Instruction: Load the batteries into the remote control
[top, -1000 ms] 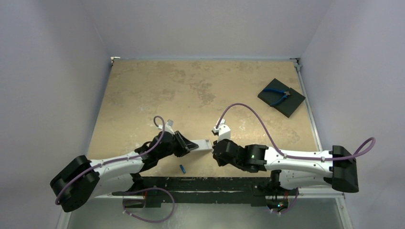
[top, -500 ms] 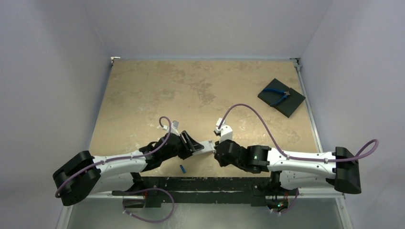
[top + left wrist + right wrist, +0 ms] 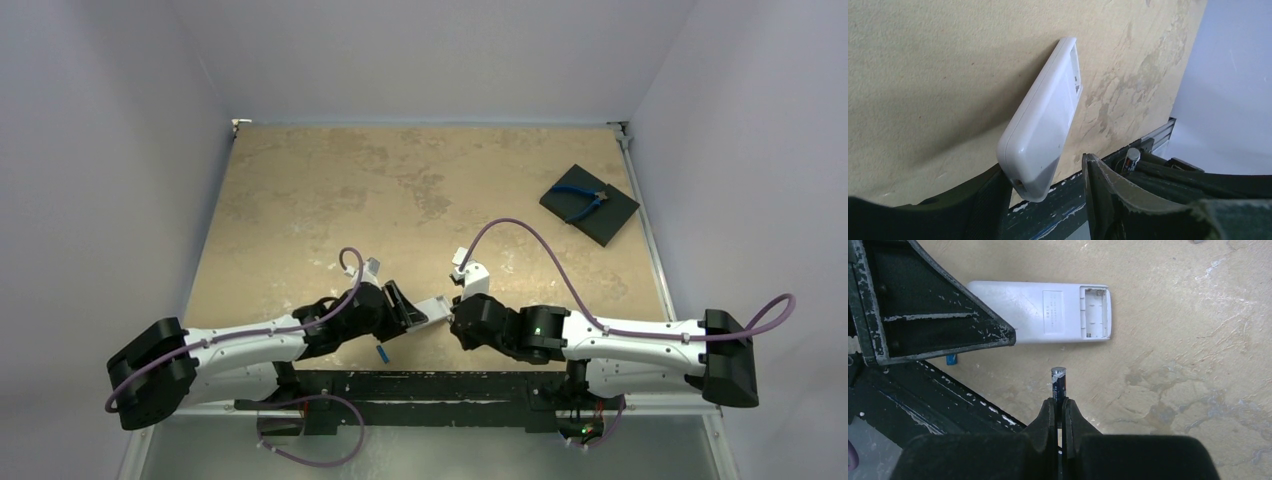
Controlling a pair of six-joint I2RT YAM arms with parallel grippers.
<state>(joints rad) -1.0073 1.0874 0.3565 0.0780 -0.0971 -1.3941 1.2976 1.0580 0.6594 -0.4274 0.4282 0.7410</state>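
Note:
The white remote control (image 3: 433, 307) lies back up near the table's front edge, its battery compartment (image 3: 1095, 312) open and empty. My left gripper (image 3: 408, 312) is open round the remote's near end (image 3: 1045, 120); one finger touches it and the other finger (image 3: 1108, 190) stands apart. My right gripper (image 3: 455, 322) is shut on the dark battery (image 3: 1058, 382), held upright a little in front of the remote (image 3: 1048, 319). That battery also shows in the left wrist view (image 3: 1132, 159). The blue battery (image 3: 382, 353) lies on the table by the front edge, partly hidden in the right wrist view (image 3: 951, 359).
A black square pad (image 3: 604, 218) with blue-handled pliers (image 3: 582, 200) sits at the back right. The black base rail (image 3: 420, 385) runs along the near edge, just in front of both grippers. Walls close in on the left, right and back.
My left arm has moved right and toward the near edge, closing in on the remote, which shifted slightly right. The right gripper still holds the dark battery and has barely moved.

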